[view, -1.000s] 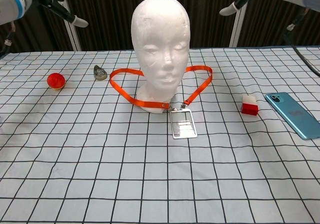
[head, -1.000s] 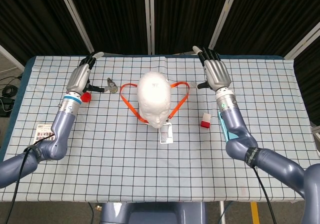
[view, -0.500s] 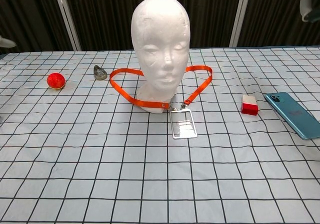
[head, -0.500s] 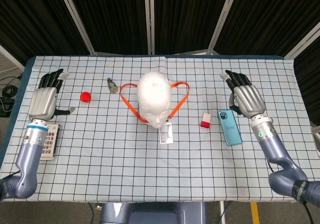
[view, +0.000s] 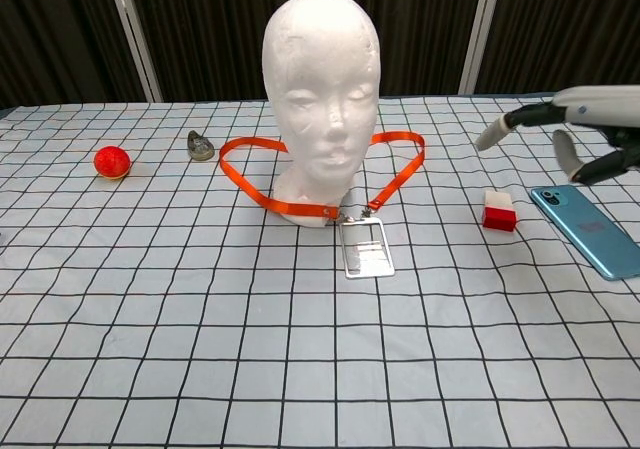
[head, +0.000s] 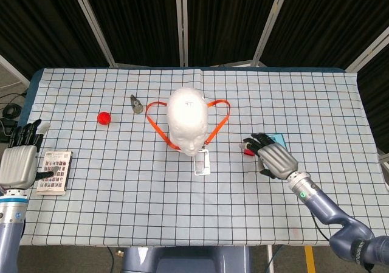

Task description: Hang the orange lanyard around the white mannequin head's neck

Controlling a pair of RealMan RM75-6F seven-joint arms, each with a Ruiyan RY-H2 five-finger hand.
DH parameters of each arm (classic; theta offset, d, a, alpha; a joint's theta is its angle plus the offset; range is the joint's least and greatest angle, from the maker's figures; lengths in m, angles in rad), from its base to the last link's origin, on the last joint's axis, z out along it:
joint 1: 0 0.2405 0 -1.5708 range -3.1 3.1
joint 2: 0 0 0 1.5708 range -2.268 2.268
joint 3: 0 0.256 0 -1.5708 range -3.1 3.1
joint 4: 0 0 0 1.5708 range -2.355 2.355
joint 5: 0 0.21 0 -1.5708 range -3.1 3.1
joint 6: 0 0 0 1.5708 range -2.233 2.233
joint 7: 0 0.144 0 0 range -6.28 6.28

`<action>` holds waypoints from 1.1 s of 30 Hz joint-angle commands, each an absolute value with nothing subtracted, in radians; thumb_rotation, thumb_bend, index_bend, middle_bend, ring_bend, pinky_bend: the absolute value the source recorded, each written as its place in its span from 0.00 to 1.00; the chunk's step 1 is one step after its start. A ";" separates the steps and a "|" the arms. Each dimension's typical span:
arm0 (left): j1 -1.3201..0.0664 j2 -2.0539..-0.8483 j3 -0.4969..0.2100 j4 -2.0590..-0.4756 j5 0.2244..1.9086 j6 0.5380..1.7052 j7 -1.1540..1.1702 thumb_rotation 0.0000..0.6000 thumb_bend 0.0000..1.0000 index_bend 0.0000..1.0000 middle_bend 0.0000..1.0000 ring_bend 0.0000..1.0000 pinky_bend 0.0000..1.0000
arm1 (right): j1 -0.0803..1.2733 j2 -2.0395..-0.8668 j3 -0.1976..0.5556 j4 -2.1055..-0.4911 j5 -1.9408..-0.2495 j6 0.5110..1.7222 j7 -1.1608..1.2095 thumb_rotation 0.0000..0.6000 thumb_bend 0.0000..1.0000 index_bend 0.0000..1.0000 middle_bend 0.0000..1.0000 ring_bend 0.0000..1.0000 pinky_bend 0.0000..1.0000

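Orange lanyard (view: pixel 318 182) on table around mannequin head (view: pixel 321 79), both hands empty

- A red ball (view: pixel 111 161) and a small grey metal piece (view: pixel 200 146) are seen left on the checked cloth (view: pixel 200 369).
- A red-and-white block (view: pixel 498 210) is placed just beside a teal phone (view: pixel 592 229).
- A box or book is laid near the left edge.

We count one white head (view: pixel 322 79) and one orange lanyard (view: pixel 300 181) with one clear badge holder (view: pixel 364 247). There is one red ball (view: pixel 111 161) and one small grey metal piece (view: pixel 200 146). Just beside the right hand's (head: pixel 275 159) fingers (view: pixel 515 123) we see one red-and-white block (view: pixel 498 211) and one blue phone (view: pixel 588 229). Beside the left hand's (head: pixel 18 163) fingers lies one box or book. That makes two hands.
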State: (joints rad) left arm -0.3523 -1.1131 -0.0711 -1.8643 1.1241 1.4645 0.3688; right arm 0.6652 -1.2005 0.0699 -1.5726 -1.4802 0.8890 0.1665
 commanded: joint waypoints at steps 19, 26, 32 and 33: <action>-0.320 -1.136 -0.089 -1.783 1.159 1.411 0.321 1.00 0.00 0.00 0.00 0.00 0.00 | 0.793 -1.551 0.084 -1.395 -1.437 0.757 0.058 1.00 1.00 0.19 0.18 0.15 0.22; -0.312 -1.131 -0.098 -1.783 1.164 1.401 0.312 1.00 0.00 0.00 0.00 0.00 0.00 | 0.793 -1.560 0.070 -1.392 -1.413 0.739 0.047 1.00 1.00 0.19 0.20 0.16 0.22; -0.309 -1.130 -0.103 -1.787 1.168 1.394 0.309 1.00 0.00 0.00 0.00 0.00 0.00 | 0.795 -1.555 0.054 -1.403 -1.406 0.720 0.046 1.00 1.00 0.20 0.21 0.17 0.23; -0.308 -1.130 -0.104 -1.787 1.169 1.393 0.310 1.00 0.00 0.00 0.00 0.00 0.00 | 0.795 -1.553 0.052 -1.408 -1.405 0.717 0.049 1.00 1.00 0.20 0.21 0.18 0.23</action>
